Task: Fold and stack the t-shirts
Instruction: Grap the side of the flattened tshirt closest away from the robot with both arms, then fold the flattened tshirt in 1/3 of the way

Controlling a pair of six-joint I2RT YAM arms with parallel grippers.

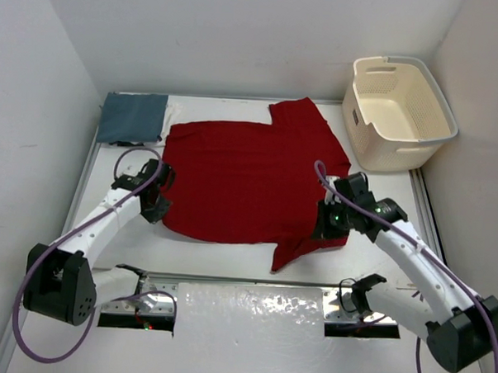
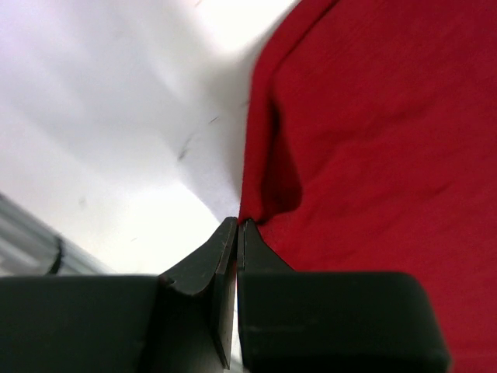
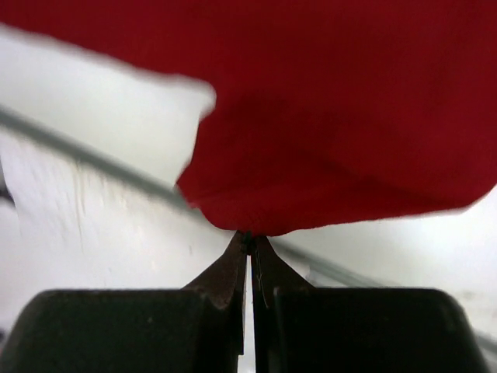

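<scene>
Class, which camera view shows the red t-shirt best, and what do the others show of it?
Top external: almost the whole red t-shirt shows, spread out. The wrist views show only an edge pinched by the left gripper and the right gripper.

Red shirt (image 2: 388, 155) at the left gripper (image 2: 237, 225) tips: matt cloth. Fingers (image 2: 206, 268): matt black plastic. Table (image 2: 116, 116) beside them: smooth, white, lightly scuffed.

The left hand (image 2: 237, 227) and right hand (image 3: 250, 237) both reach forward, held low, fingers pressed tight together
</scene>
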